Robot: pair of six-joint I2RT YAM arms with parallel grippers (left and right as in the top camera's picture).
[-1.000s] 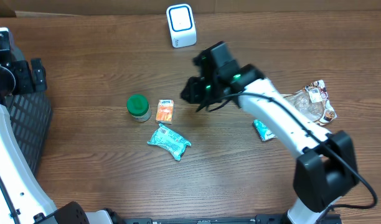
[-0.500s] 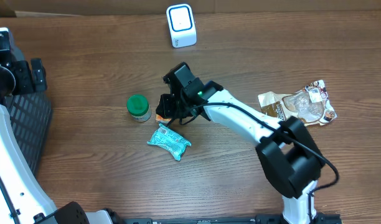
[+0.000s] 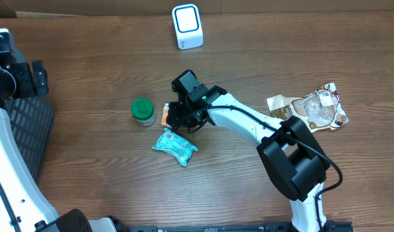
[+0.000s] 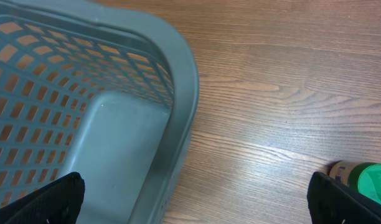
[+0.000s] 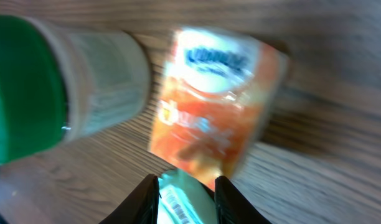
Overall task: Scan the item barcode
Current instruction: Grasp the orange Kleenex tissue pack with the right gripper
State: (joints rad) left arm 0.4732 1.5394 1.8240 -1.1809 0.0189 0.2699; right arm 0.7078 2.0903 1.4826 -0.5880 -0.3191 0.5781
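Brown wooden table (image 3: 87,51) fills all the views, and several small goods lie on it. Right gripper (image 5: 187,200) hangs low over the middle of the table, its fingers only a little apart and with nothing clamped between them, as far as I can see. Directly under it lies the orange packet (image 5: 215,106), which I judge to be the item for scanning; it is flat on the wood, not yet lifted. The picture from this wrist is blurred, so its barcode cannot be read. Just beside the packet, to its left in the overhead view, stands the green-capped bottle (image 3: 143,111), and the teal packet (image 3: 174,145) lies close on the near side. Because these neighbours are so close, a finger could push the bottle over or catch the teal packet. A thin flat packet may also slide away when the fingers close. The white scanner (image 3: 187,26) stands well apart at the far edge, with free table between. Crumpled clear bags (image 3: 309,109) lie far to the right. Left gripper (image 4: 197,208) waits wide open near the grey basket (image 4: 116,93), holding nothing.
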